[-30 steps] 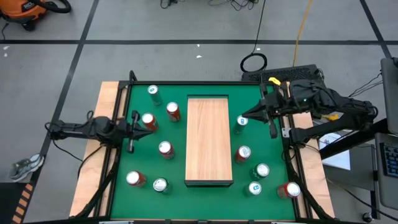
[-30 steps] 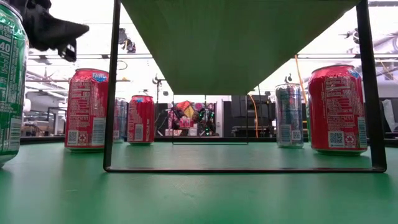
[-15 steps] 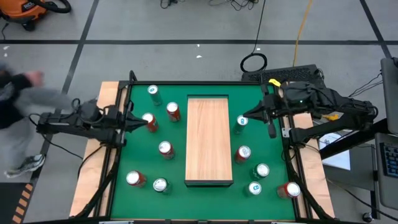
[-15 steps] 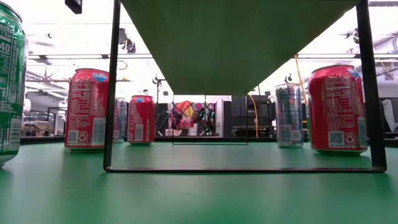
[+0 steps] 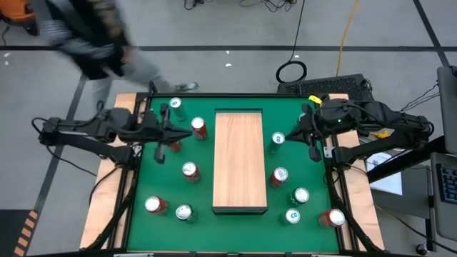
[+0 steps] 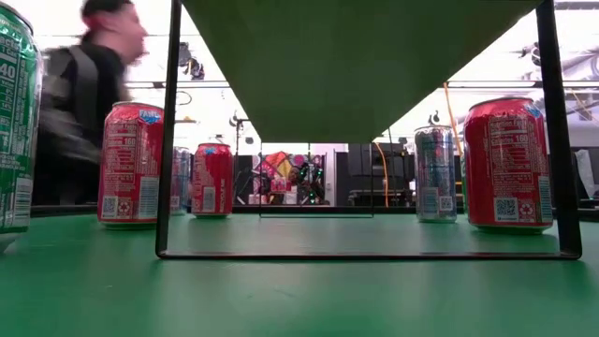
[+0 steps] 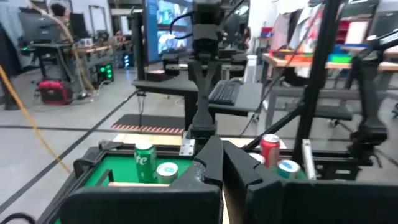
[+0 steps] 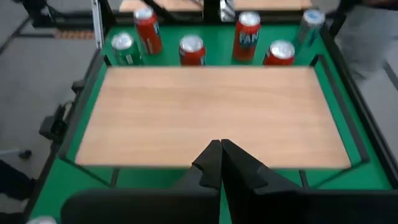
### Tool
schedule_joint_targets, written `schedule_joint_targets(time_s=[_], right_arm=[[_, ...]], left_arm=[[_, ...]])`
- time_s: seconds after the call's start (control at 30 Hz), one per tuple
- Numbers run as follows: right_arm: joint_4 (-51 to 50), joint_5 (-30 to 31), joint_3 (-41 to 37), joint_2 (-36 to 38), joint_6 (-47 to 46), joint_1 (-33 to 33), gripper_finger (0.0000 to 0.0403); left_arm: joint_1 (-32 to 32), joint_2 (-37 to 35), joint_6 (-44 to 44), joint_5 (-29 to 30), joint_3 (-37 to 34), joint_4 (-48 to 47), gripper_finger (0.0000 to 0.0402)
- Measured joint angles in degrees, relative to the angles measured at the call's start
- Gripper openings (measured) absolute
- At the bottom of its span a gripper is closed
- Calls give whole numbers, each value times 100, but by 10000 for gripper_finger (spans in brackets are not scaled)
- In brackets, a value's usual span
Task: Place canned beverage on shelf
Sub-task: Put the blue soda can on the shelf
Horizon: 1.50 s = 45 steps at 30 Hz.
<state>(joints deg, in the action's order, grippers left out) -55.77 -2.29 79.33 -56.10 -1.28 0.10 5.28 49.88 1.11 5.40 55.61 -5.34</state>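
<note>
Left gripper [image 5: 160,148] has its fingers pressed together, holding nothing, and hovers over the left side of the green table [image 5: 235,221], with a red can [image 5: 173,143] just beside it and another red can [image 5: 198,128] a bit nearer the shelf. Right gripper [image 5: 312,145] is likewise pinched shut on air and empty, sitting at the table's right edge near a can with a teal top [image 5: 278,140]; its wrist view looks straight across the wood top, tips closed [image 8: 219,155].

The shelf [image 5: 240,160] stands in the middle of the table: a pale wood slab on a thin black frame, top bare, with no can on it. Cans are scattered on both sides: four red ones and a green one [image 5: 184,212] on the left, a silver one [image 5: 176,106] at the far left corner, and a red one [image 5: 279,175], two green [image 5: 300,195] [image 5: 293,215] and a red one [image 5: 333,218] on the right. All are upright as far as I can tell.

A person [image 5: 93,36] passes beyond the table's far-left corner, blurred.

Step in hand looks like the approach, before any grasp, with nothing picked yet. The next move calls for one arm, likely the right, to spread its fingers, drop around a near can's body, close, then lift clear above the shelf top and set it down upright. Watch for neighbouring cans getting knocked over.
</note>
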Motion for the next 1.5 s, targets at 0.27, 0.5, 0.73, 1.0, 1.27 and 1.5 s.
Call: schedule_joint_targets(time_s=[0.27,0.5,0.73,1.0,1.27,1.5], right_arm=[[-512,257,0,-8,70,-26,0],[-728,227,0,-8,46,-210,0],[-734,212,0,-52,-466,-302,0],[-872,207,-2,-385,-1065,-315,0],[-1213,258,-9,-648,-1402,-315,0],[-1682,846,-9,-671,-1468,-319,0]], left_arm=[[0,992,301,337,590,74,0],[-1,1636,1203,687,850,62,0],[-2,1850,1329,720,877,168,0],[-2,1813,1321,961,877,185,0],[-7,1813,1300,1313,877,179,0],[-7,1815,1038,1336,877,-111,0]])
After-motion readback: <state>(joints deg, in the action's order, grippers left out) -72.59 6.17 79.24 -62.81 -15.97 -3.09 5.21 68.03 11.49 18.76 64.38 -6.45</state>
